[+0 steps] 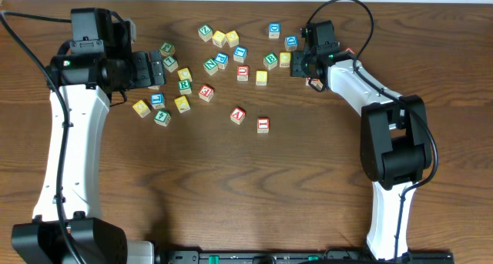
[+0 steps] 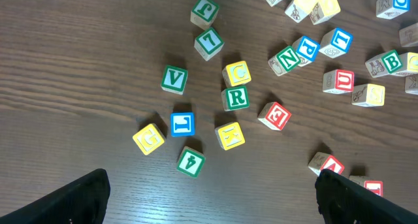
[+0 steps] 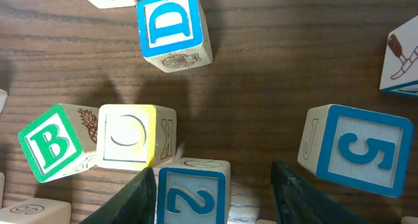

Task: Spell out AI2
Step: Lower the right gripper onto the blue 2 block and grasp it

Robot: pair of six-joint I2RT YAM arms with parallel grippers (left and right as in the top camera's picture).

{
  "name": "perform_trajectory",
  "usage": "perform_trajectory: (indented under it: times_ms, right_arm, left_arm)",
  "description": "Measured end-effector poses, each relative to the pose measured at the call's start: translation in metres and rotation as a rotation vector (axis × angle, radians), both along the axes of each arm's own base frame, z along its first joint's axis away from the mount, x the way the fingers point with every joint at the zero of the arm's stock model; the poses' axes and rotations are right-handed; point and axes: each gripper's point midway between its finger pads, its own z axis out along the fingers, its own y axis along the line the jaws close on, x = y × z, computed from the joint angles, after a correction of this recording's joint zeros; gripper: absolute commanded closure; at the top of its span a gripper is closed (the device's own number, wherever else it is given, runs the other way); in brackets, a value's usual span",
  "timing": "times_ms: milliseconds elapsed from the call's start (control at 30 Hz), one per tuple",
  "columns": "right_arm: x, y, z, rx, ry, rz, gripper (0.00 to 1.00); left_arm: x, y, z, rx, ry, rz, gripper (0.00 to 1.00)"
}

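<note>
The blue-framed "2" cube [image 3: 192, 196] stands between the fingers of my right gripper [image 3: 214, 185]. It rests against the left finger, with a gap to the right finger. The gripper is closing. In the overhead view my right gripper [image 1: 299, 65] covers that cube. The red "A" cube [image 1: 238, 115] and the red "I" cube [image 1: 263, 125] lie side by side at mid-table. My left gripper [image 1: 155, 68] is open and empty, left of the cube cluster. In the left wrist view the "A" cube [image 2: 330, 164] shows by the right finger, which half hides the "I" cube [image 2: 373, 185].
A blue "D" cube [image 3: 171, 29], a green "B" cube [image 3: 51, 144], a yellow cube [image 3: 129, 136] and a blue "5" cube [image 3: 358, 149] crowd round the right gripper. Several green, yellow, blue and red cubes lie ahead of the left gripper [image 2: 222, 208], among them a green "4" cube [image 2: 190, 161].
</note>
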Motion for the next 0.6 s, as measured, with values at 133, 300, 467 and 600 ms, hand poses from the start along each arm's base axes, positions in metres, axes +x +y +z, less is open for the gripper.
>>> perform_trajectory:
  times_ms: [133, 300, 467, 600]
  right_arm:
    - [-0.0020, -0.0005, -0.0014, -0.006, 0.009, 0.005, 0.53]
    - [-0.0052, -0.0013, -0.0034, -0.010, 0.025, 0.005, 0.60]
    - [-0.0053, -0.0014, -0.0035, -0.010, 0.026, 0.005, 0.67]
    - [-0.0046, -0.0009, -0.0029, -0.009, 0.022, 0.005, 0.69]
  left_arm:
    - [0.0000, 0.0000, 0.0000, 0.000, 0.000, 0.000, 0.00]
    - [0.0000, 0.0000, 0.0000, 0.000, 0.000, 0.000, 0.01]
    - [0.0000, 0.0000, 0.0000, 0.000, 0.000, 0.000, 0.00]
    - [0.0000, 0.0000, 0.0000, 0.000, 0.000, 0.000, 0.01]
